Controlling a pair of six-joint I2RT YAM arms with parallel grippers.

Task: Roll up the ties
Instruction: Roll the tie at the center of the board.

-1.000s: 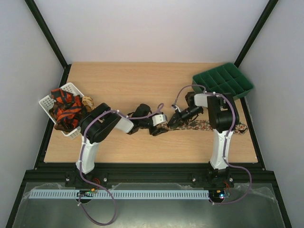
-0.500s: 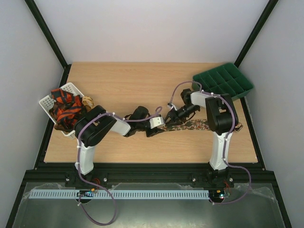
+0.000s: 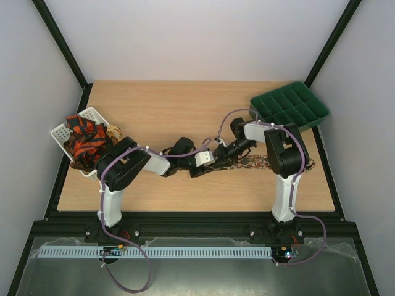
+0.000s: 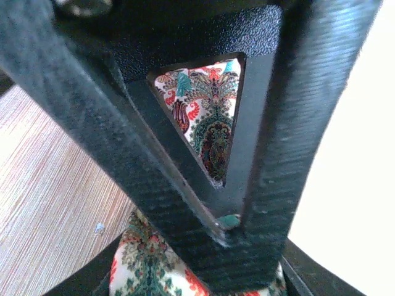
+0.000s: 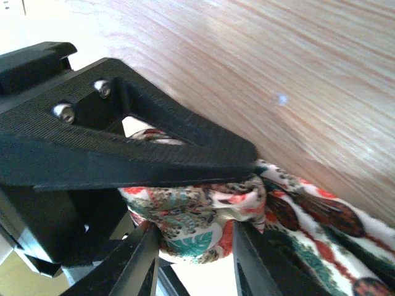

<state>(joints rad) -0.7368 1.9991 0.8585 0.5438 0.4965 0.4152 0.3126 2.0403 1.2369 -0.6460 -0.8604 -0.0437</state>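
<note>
The brown-olive floral tie (image 3: pixel 265 163) lies flat across the right half of the table, with its left end wound into a small roll. My left gripper (image 3: pixel 208 164) and right gripper (image 3: pixel 221 153) meet at that roll. In the left wrist view the left gripper (image 4: pixel 229 221) is shut, nipping a bit of the fabric, and the tie (image 4: pixel 210 123) shows through a finger's triangular opening. In the right wrist view the right gripper (image 5: pixel 241 203) is shut on the roll (image 5: pixel 197 216), and the flat tail (image 5: pixel 321 216) runs off to the right.
A white basket (image 3: pixel 62 131) at the left edge holds red-orange and black ties (image 3: pixel 86 142), with a small tan bundle (image 3: pixel 114 131) beside it. A green compartment tray (image 3: pixel 290 106) stands at the back right. The left arm stretches across the table's middle.
The right gripper has moved left and slightly to the front, close against the left gripper at the tie's rolled end. The tie's left end has drawn in a little; the left arm barely shifted.
</note>
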